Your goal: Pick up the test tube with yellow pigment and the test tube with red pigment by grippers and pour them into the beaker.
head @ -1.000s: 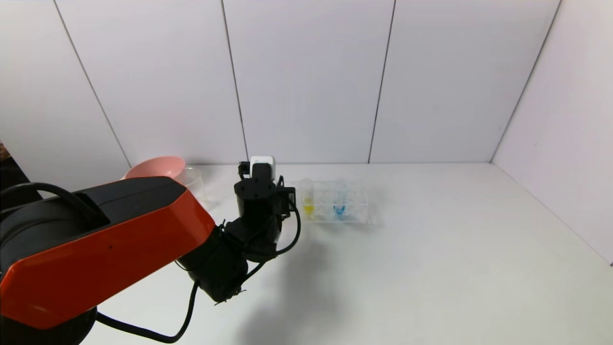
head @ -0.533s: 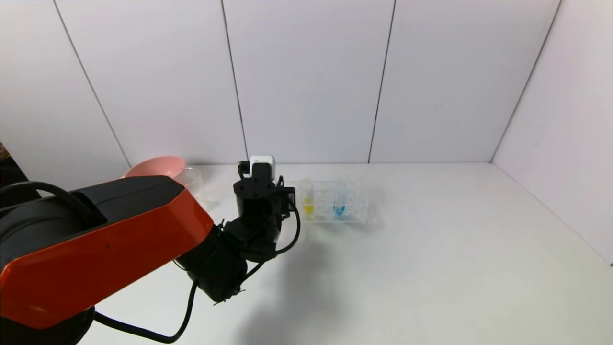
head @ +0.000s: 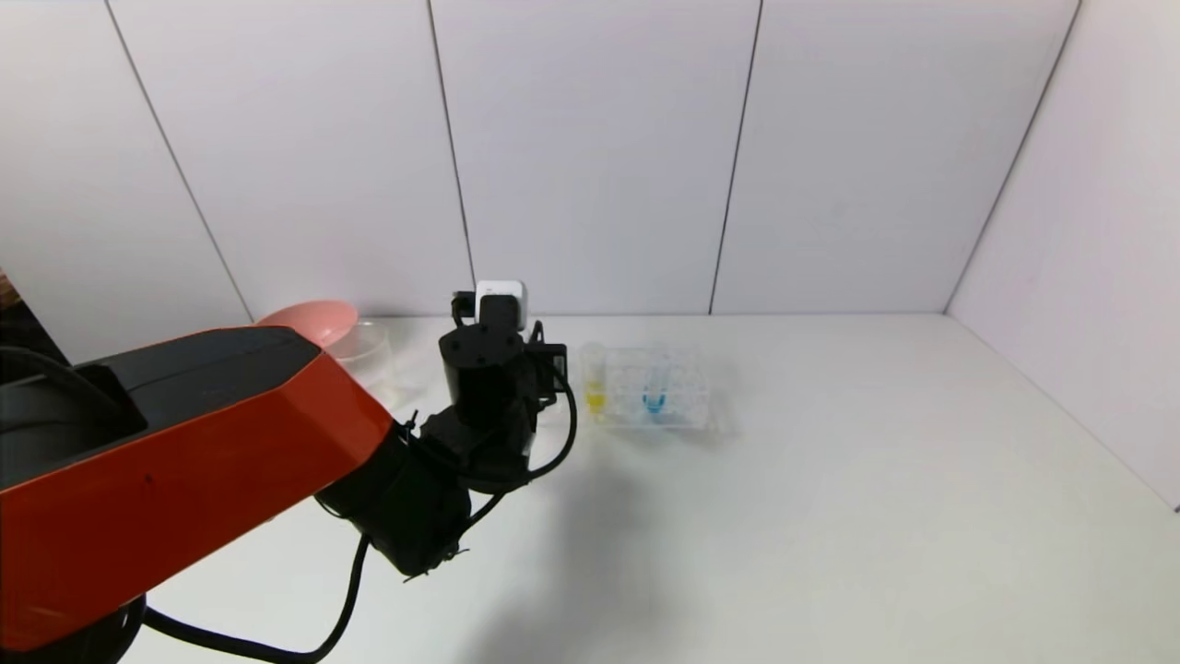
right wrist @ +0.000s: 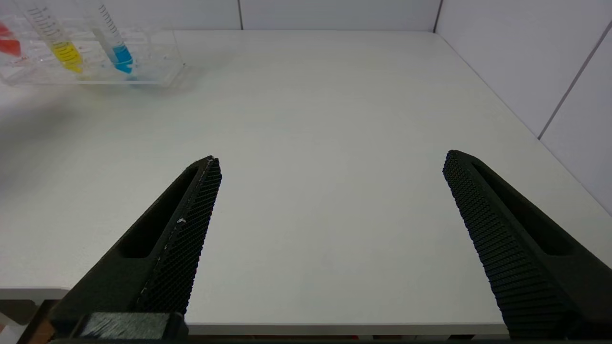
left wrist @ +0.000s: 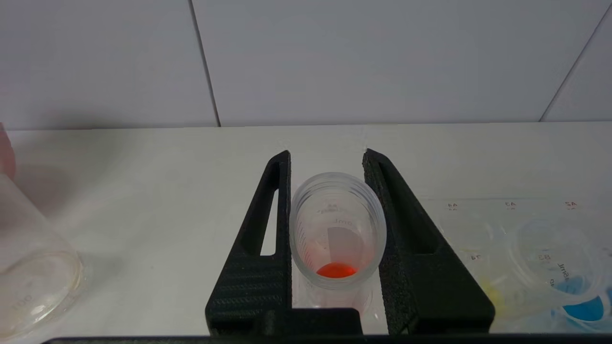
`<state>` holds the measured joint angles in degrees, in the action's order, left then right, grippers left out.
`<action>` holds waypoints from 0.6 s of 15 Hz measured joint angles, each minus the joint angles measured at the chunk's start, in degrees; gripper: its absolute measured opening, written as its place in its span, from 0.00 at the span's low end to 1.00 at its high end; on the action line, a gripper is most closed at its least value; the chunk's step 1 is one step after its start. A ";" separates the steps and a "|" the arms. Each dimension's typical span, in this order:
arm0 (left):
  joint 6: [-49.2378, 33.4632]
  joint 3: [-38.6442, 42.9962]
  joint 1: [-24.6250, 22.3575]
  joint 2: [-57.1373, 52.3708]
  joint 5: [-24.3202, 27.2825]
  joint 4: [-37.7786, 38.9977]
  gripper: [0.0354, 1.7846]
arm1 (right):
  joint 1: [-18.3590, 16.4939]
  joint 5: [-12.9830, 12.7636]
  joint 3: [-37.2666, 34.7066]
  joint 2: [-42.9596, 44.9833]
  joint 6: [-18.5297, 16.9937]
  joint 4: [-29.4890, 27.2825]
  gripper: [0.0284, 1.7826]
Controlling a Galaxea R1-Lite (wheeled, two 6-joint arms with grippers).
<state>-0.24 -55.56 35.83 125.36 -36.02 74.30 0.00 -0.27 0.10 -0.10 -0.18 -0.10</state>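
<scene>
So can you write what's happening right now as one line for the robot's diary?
left gripper: shut on red test tube beside rack | right gripper: open, idle | yellow test tube: in rack | beaker: waiting

The black left claw (left wrist: 330,155) is clamped on the small clear test tube with red pigment (left wrist: 337,229), seen from above its open mouth. The clear glass beaker (left wrist: 33,282) stands on the white desk (left wrist: 143,191); the clear plastic tube rack (left wrist: 535,248) lies opposite.

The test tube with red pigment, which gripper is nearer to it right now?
Left. The left gripper has its fingers shut on the test tube with red pigment; the right gripper hangs open, far across the table.
</scene>
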 joint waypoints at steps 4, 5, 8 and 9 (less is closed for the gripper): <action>0.20 -0.30 0.57 -2.07 -0.05 -2.63 0.27 | 0.00 0.02 0.00 0.00 0.00 -0.01 0.95; 0.27 -0.38 0.69 -2.58 -0.05 -3.08 0.27 | 0.00 0.02 0.00 0.00 0.00 -0.01 0.95; 1.56 -0.55 0.83 -4.29 -0.05 -3.77 0.27 | 0.00 0.00 0.00 0.00 0.00 -0.01 0.95; 1.95 -0.55 0.85 -4.79 -0.02 -3.96 0.27 | 0.00 0.00 0.00 0.00 0.00 0.00 0.95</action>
<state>1.71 -56.11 36.68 120.56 -36.05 70.34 0.00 -0.27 0.10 -0.10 -0.18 -0.10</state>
